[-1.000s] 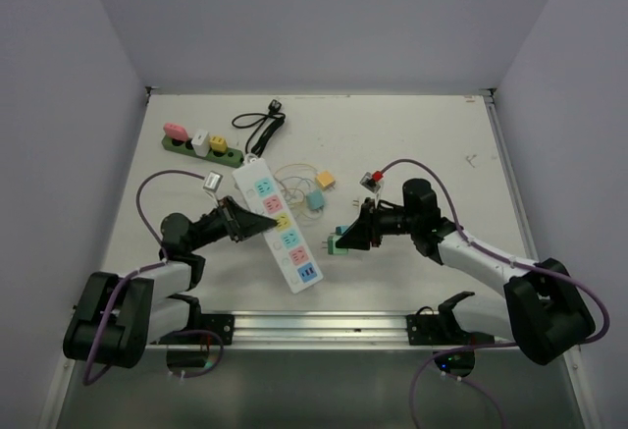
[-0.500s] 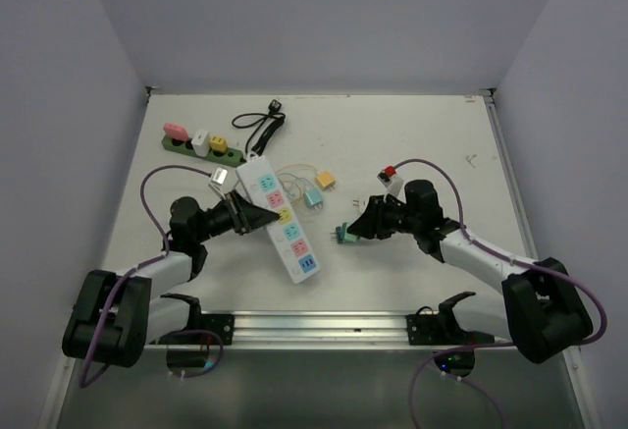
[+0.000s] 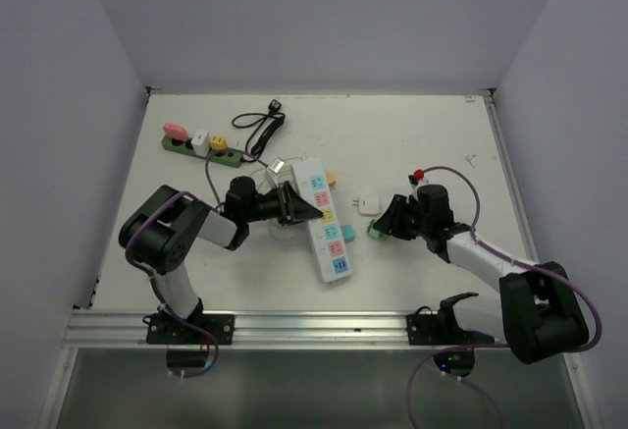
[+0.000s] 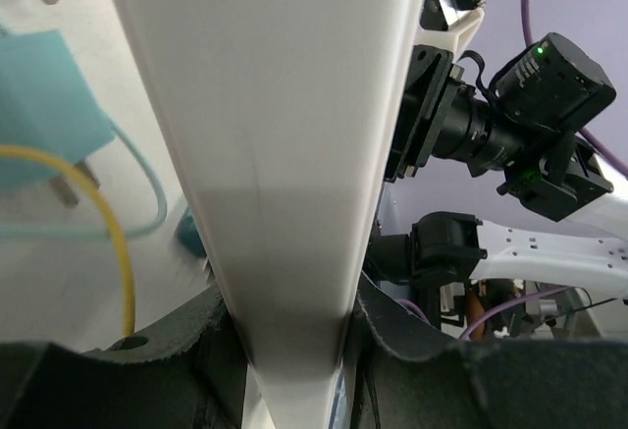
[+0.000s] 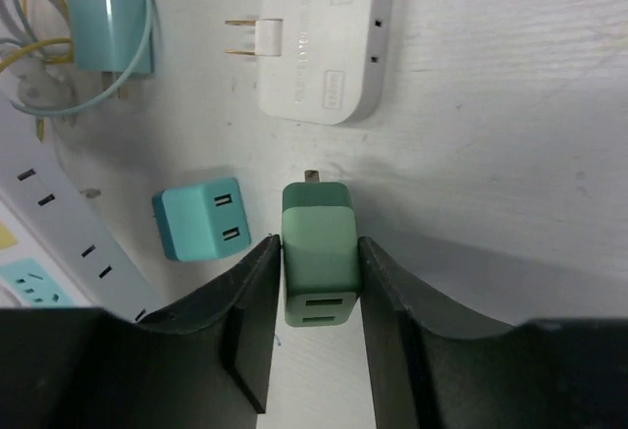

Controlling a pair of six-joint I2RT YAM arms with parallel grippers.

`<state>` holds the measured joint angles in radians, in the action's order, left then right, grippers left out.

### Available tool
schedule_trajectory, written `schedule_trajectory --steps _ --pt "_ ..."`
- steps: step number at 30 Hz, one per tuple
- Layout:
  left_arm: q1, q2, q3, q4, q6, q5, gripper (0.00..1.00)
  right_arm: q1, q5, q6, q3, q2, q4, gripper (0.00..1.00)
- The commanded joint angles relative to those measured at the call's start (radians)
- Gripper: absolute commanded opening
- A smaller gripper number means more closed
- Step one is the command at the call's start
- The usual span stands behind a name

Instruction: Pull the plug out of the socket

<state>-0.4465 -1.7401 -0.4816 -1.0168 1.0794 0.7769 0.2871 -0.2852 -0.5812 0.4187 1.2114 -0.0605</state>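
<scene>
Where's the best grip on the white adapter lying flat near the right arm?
Take the white adapter by its flat body, coming from straight above. It lies flat on the table with its prongs sticking out sideways along the surface. Closing the jaws across the two plain edges either side of the prong edge should keep the prongs clear.

Left jaws grip power strip (image 3: 332, 242); right jaws, seemingly, green plug (image 3: 376, 234).

Left arm (image 3: 211, 225), right arm (image 3: 481, 252) low, jaws gripping
</scene>
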Motion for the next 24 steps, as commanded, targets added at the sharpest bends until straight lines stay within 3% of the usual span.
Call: schedule_trajectory --steps 1,3,5,6,8,9,12,15,18,20,24 --pt "-0.066 -0.102 -0.112 -0.203 0.112 0.022 0.0 -0.016 0.081 -0.006 0.0 -0.029 0.045 0.43" --pt "-0.086 -0.134 -0.132 -0.23 0.131 0.016 0.0 -0.016 0.084 0.009 0.008 -0.045 0.057 0.57" --pt "-0.1 -0.16 -0.137 -0.246 0.151 0.007 0.1 -0.016 0.086 0.037 0.015 -0.085 0.057 0.63" --pt "-0.101 -0.165 -0.135 -0.247 0.152 -0.005 0.23 -0.016 0.086 0.046 0.022 -0.102 0.094 0.67" --pt "-0.101 -0.164 -0.123 -0.24 0.149 -0.021 0.4 -0.014 0.087 0.069 0.028 -0.145 0.111 0.7" --pt "-0.101 -0.161 -0.12 -0.217 0.145 -0.027 0.54 -0.011 0.086 0.079 0.037 -0.157 0.125 0.72" --pt "-0.101 -0.141 -0.104 -0.189 0.132 -0.044 0.74 -0.003 0.075 0.095 0.054 -0.184 0.143 0.74" --pt "-0.101 -0.105 -0.089 -0.157 0.126 -0.054 0.89 0.029 0.075 0.109 0.078 -0.19 0.165 0.76" --pt "-0.101 -0.04 -0.084 -0.07 0.096 -0.068 0.99 0.11 0.125 0.126 0.118 -0.191 0.198 0.78" --pt "-0.101 0.036 -0.084 0.006 0.047 -0.085 1.0 0.202 0.213 0.142 0.146 -0.184 0.22 0.79" --pt "-0.101 0.236 -0.113 0.368 -0.102 -0.198 1.0 0.309 0.317 0.135 0.215 -0.148 0.257 0.8"
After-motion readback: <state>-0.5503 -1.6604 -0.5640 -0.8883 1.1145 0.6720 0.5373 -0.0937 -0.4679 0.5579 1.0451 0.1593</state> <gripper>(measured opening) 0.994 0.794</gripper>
